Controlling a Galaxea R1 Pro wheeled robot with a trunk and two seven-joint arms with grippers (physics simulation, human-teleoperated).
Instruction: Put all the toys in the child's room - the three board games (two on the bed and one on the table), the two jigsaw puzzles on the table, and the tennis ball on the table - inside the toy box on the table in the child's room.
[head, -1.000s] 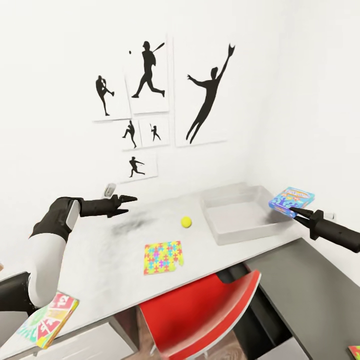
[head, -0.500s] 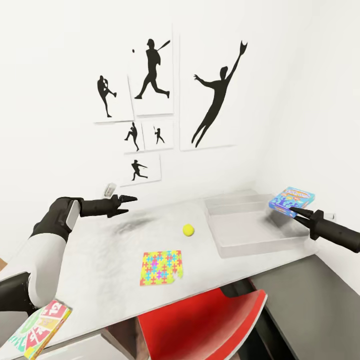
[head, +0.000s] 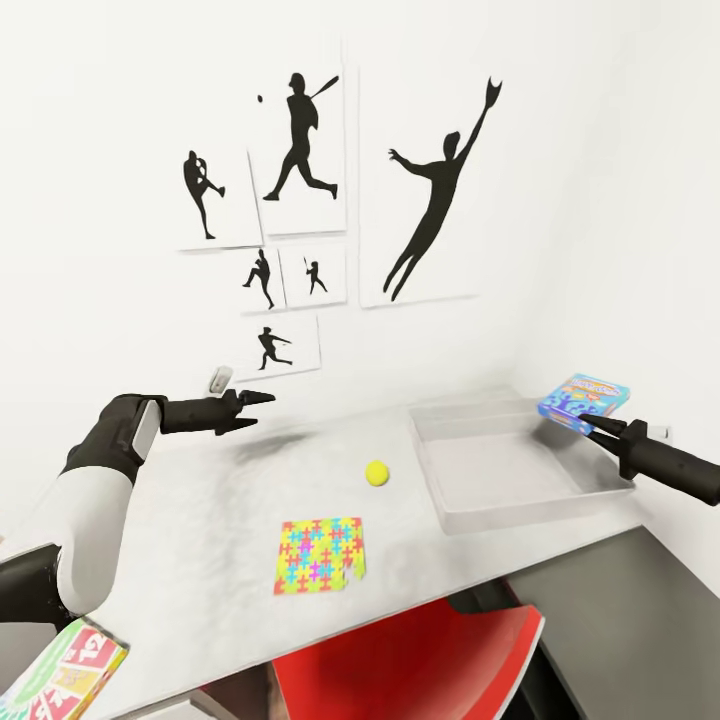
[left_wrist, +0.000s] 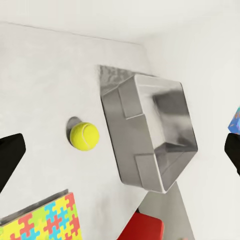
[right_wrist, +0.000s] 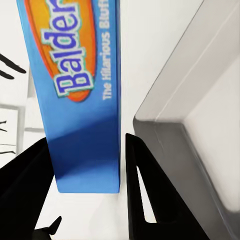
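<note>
My right gripper (head: 592, 424) is shut on a blue board game box (head: 584, 397), held in the air by the far right corner of the pale grey toy box (head: 530, 511). Up close, the box (right_wrist: 80, 90) sits between the fingers of the right gripper (right_wrist: 87, 145), beside the toy box wall (right_wrist: 200, 125). My left gripper (head: 262, 399) hovers open over the table (head: 190, 520) with nothing in it. A tennis ball (head: 377, 473) and a jigsaw puzzle (head: 320, 555) lie on the table left of the toy box. A green-white board game (head: 60, 680) lies at the table's near left end.
A red chair (head: 430, 660) stands at the table's front edge, below the jigsaw puzzle. A dark grey cabinet (head: 620, 620) sits lower at the right. The white wall with black baseball silhouettes (head: 300, 140) closes the back.
The whole view has shifted as the camera moved, so the table's things sit lower. Both arms keep their pose, and the blue box is still held.
</note>
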